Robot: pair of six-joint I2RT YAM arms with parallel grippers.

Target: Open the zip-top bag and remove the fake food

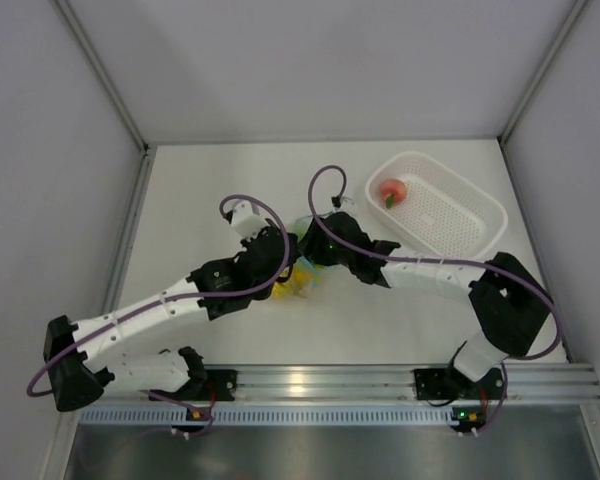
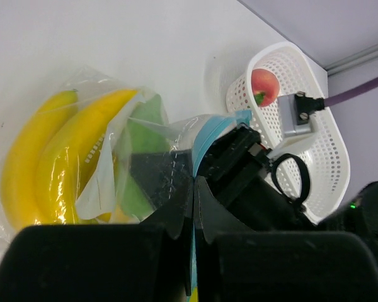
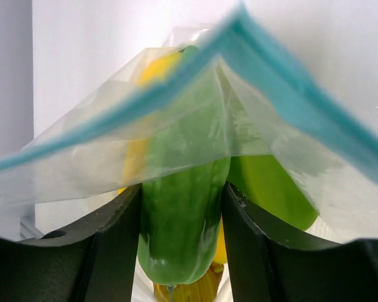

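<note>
White tabletop (image 1: pixel 230 180) below, plain grey walls (image 1: pixel 40 150) closing in on three sides. Starting left: left gripper (image 2: pixel 194 207) pressed together, pinching one lip of the small clear crinkly zip-top bag (image 2: pixel 94 189) right at its thin blue zip strip (image 3: pixel 302 94). Just beyond those fingers, inside the plastic, a yellow plastic banana bunch (image 2: pixel 57 157), flat on the table. Moving right: right gripper (image 3: pixel 181 195) nosed in under the tented, gaping bag mouth, squeezed onto a long dark-green plastic vegetable piece (image 3: pixel 176 251), one finger against each flank. Film between pad and piece or not: impossible to tell. Just outside one finger, a paler green piece (image 3: pixel 271 189), also in the bag. Well off to the right of both sets of fingers, a white perforated plastic basket (image 2: pixel 327 145), holding a pink peach-like plastic fruit (image 2: pixel 264 85).
</note>
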